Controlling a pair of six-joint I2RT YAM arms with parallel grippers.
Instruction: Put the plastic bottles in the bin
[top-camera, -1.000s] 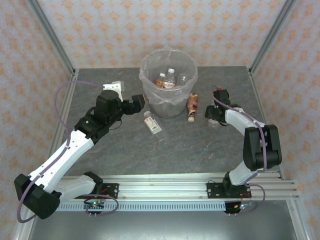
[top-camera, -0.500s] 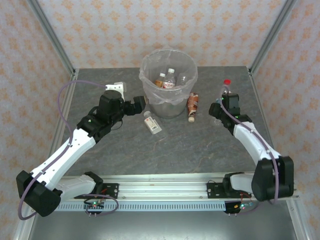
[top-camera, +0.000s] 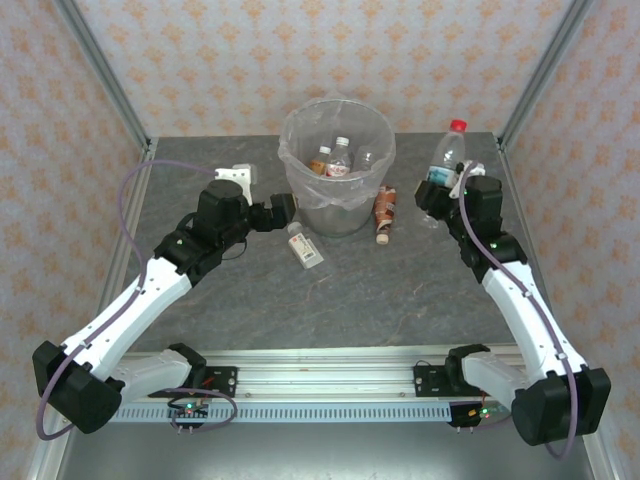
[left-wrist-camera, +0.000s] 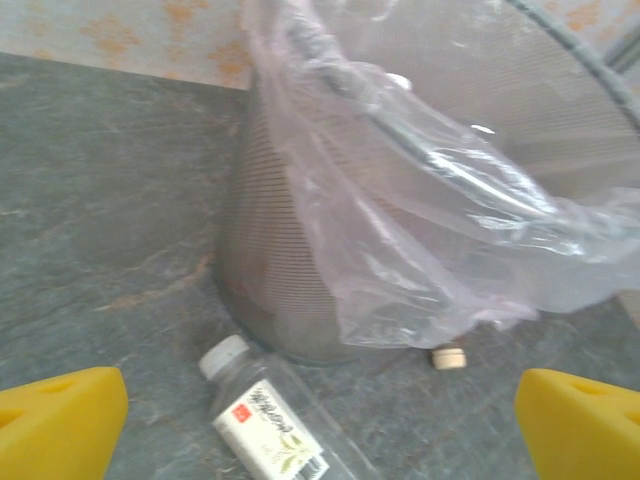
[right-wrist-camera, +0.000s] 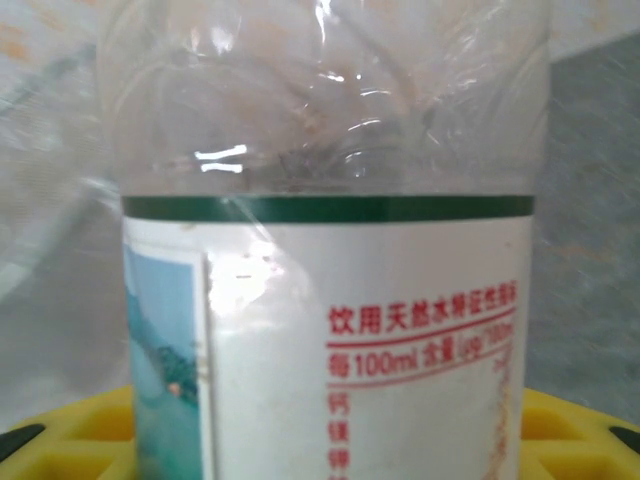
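Observation:
The grey bin (top-camera: 336, 190) lined with a clear bag stands at the back middle, with several bottles (top-camera: 338, 158) inside. My right gripper (top-camera: 444, 192) is shut on a clear red-capped bottle (top-camera: 447, 155), held upright above the table right of the bin; its white label (right-wrist-camera: 330, 340) is close in the right wrist view. A clear white-capped bottle (top-camera: 305, 245) lies in front of the bin. A brown-labelled bottle (top-camera: 384, 212) lies right of the bin. My left gripper (top-camera: 290, 206) is open beside the bin's left wall.
The bin's bag (left-wrist-camera: 420, 200) hangs loose over its side. The brown-labelled bottle's beige cap (left-wrist-camera: 449, 357) shows on the table by the bin's base. Metal frame posts (top-camera: 100, 70) stand at the back corners. The grey table (top-camera: 380, 300) is bare in front.
My right arm has lifted the red-capped bottle up off the table and swung it back. The left arm has barely moved.

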